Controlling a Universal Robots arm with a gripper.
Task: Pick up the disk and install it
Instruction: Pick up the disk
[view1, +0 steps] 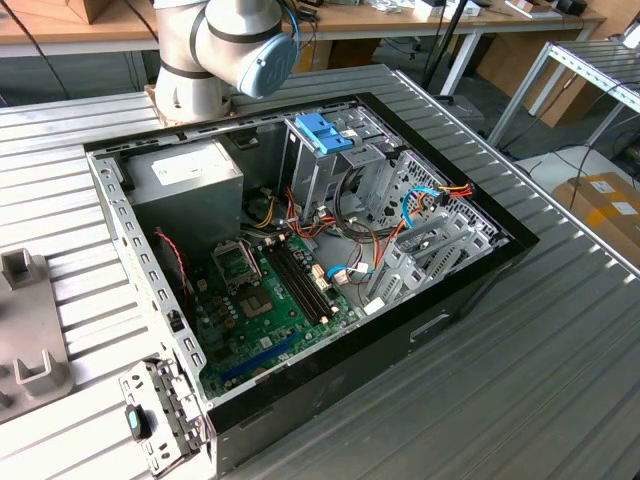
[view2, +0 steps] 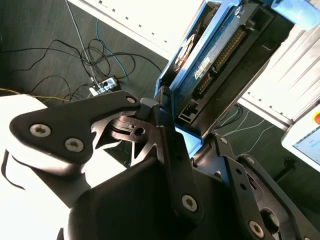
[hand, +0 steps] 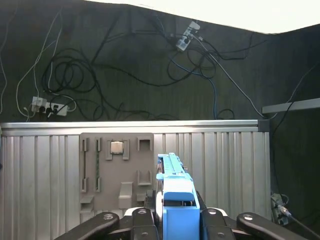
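In both wrist views my gripper is shut on the disk. In the first wrist view the disk stands edge-on between the black fingers, its bright blue rail facing the camera, above the ribbed metal table. In the second wrist view the disk shows its grey metal body, its connector row and a blue rail, and the gripper clamps one end of it. The arm's base stands at the back of the table in the exterior view.
An open computer case lies on the table, with a motherboard, a grey power-supply box and a metal drive cage topped by a blue bracket. A grey fixture plate lies on the table. Cables trail over the floor.
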